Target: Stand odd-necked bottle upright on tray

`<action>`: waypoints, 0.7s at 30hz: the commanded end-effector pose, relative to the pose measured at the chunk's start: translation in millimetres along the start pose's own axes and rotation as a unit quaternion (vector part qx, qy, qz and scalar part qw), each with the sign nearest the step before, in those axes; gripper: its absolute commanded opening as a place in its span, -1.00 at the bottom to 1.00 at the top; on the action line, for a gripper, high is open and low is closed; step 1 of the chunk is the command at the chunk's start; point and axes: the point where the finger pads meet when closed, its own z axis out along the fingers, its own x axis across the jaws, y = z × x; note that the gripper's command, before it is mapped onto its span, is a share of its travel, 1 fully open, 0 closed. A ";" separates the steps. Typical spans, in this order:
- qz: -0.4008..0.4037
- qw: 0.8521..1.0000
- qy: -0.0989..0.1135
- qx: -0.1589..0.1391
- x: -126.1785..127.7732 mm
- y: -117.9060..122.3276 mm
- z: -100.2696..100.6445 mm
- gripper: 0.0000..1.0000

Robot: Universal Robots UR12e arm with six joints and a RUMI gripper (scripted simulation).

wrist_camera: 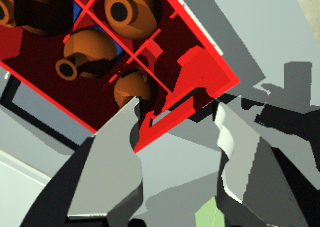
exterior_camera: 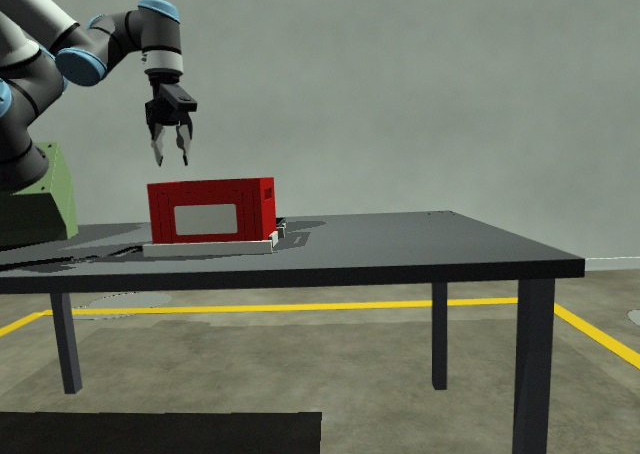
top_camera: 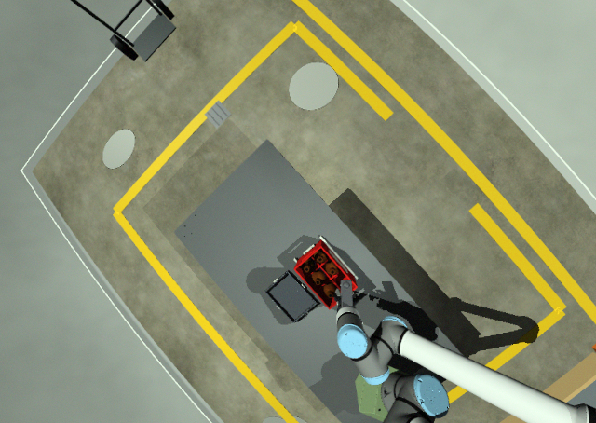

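Observation:
The red crate point(top_camera: 331, 304) point(exterior_camera: 206, 196) point(wrist_camera: 226, 83) stands on the table and holds several brown bottles with their openings up. One bottle point(wrist_camera: 132, 12) shows its neck and opening clearly; another bottle point(wrist_camera: 90, 52) is beside it. A bottle point(wrist_camera: 131, 87) near the crate's end is partly covered by one jaw. I cannot tell which neck differs. My gripper point(exterior_camera: 173, 164) point(wrist_camera: 176, 99) is open and empty, pointing down above the crate's end nearest the robot base. The black-rimmed tray point(top_camera: 291, 296) lies close beside the crate, with no bottle on it.
White strips point(top_camera: 343, 261) point(exterior_camera: 206, 249) lie along the crate's foot on two sides. The green robot base point(top_camera: 370, 399) point(exterior_camera: 38, 214) is at the table's end. The crate's dividers point(wrist_camera: 107, 31) separate the bottles.

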 end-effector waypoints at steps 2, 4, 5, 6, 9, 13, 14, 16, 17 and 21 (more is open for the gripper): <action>0.000 1.000 0.000 0.000 -0.2 -0.4 7.7 -0.24; 0.000 1.000 0.000 0.000 -0.2 -0.4 9.1 -0.24; 0.000 1.000 0.000 0.000 -0.2 -0.4 9.1 -0.24; 0.000 1.000 0.000 0.000 -0.2 -0.4 10.5 -0.24; 0.000 1.000 0.000 0.000 -0.1 -0.4 14.6 -0.24; 0.000 1.000 0.000 0.000 -0.1 -0.5 19.9 -0.24; 0.000 1.000 0.000 0.000 -0.1 -0.5 21.1 -0.24; 0.000 1.000 0.000 0.000 -0.1 -0.5 23.5 -0.24; 0.000 1.000 0.000 0.000 -0.1 -0.5 24.6 -0.24; 0.000 1.000 0.000 0.000 -0.1 -0.5 27.7 -0.24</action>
